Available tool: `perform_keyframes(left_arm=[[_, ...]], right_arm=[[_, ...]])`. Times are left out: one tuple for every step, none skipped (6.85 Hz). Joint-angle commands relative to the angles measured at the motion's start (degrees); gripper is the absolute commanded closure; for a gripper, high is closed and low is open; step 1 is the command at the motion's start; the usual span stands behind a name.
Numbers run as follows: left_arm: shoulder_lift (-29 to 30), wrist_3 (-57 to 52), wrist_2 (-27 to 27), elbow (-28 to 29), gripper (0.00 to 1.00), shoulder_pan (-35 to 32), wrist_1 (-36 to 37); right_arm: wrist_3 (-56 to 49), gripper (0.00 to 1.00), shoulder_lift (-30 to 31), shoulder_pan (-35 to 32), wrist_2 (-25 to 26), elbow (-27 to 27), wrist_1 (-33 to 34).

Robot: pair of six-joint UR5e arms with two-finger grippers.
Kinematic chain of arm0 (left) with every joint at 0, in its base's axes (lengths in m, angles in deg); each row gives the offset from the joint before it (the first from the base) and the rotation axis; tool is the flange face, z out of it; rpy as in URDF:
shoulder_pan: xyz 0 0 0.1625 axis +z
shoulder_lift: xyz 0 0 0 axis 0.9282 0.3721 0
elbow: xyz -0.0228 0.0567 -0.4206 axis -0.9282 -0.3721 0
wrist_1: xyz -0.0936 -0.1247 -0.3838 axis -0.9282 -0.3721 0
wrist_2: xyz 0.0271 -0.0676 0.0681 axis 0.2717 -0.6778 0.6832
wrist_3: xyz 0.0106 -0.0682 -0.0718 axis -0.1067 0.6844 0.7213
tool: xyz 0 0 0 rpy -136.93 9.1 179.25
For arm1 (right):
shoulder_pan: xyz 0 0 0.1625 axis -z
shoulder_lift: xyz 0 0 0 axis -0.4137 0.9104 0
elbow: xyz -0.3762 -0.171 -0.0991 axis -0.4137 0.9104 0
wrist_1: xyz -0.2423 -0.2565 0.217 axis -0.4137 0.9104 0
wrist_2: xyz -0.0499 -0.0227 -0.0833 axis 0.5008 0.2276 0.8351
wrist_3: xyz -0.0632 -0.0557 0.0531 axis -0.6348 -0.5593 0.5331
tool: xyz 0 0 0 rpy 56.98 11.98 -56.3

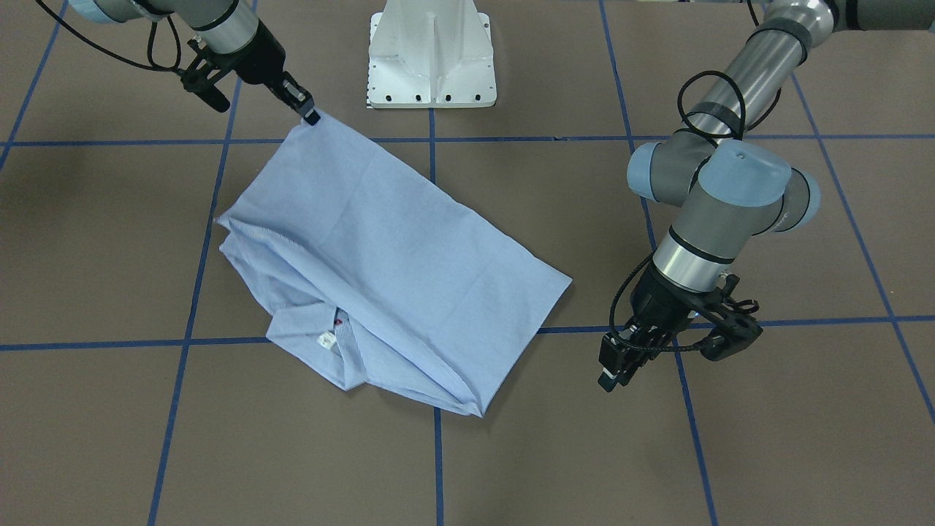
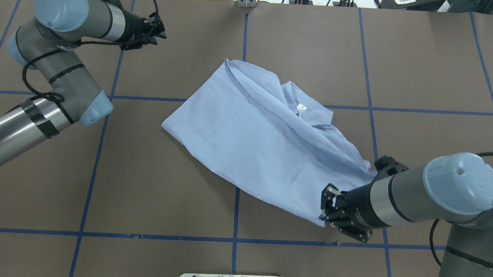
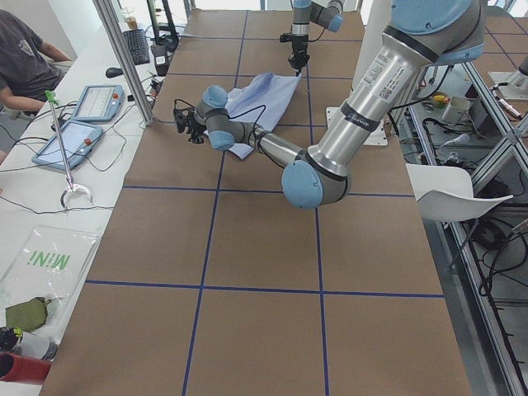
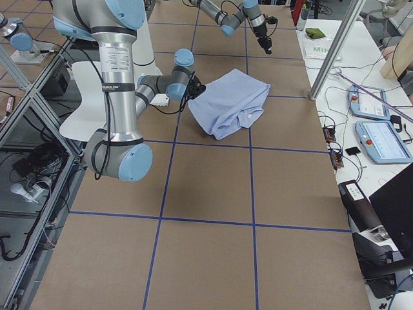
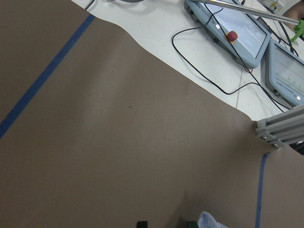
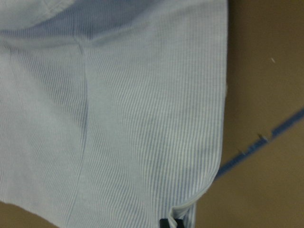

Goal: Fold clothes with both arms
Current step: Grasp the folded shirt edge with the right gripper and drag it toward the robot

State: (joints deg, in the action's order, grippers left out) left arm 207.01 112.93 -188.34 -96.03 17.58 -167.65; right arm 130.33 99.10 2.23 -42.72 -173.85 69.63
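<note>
Right arm (image 2: 406, 195) jaws are pinching the shirt (image 2: 246, 142) corner; left arm (image 2: 66, 76) jaws are hanging parted, empty, well off its far end.

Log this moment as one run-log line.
right gripper: shut on corner of light blue striped button-up shirt | left gripper: open, clear of shirt | shirt: folded over, white neck label showing

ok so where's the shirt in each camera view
Front-facing: shirt left of centre.
Overhead: shirt mid-table.
Exterior left: shirt at far top.
Exterior right: shirt upper middle.
Left wrist: cannot tell; pale scrap at bottom edge.
Right wrist: shirt fills most.
Landmark: right gripper shut on its corner.
</note>
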Motion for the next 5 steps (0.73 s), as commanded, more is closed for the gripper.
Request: perform_keyframes(left_arm=[[-3.2,0.2,-4.1,-5.0,0.61,0.6,0.1],[-6.2,2.2,-6.7,-9.1,0.6,0.8,0.1],[-9.0,7.0,-7.0,-14.4,0.59,3.8,0.5],[-13.2,10.3,-6.4,-20.1,0.54,7.7,1.3],[-16.2,14.2,-5.8,-23.5,0.5,11.7,1.3]], right_arm=[[0.1,1.0,0.5,6.4,-7.5,-2.5,0.6],[0.1,0.67,0.3,10.0,-7.0,-2.6,0.5],[0.0,0.01,0.5,9.9,-7.4,-3.0,0.3],[-0.3,0.0,0.4,5.7,-7.6,-3.0,0.3],[-0.3,0.0,-0.8,-2.1,-9.2,-2.8,0.3]])
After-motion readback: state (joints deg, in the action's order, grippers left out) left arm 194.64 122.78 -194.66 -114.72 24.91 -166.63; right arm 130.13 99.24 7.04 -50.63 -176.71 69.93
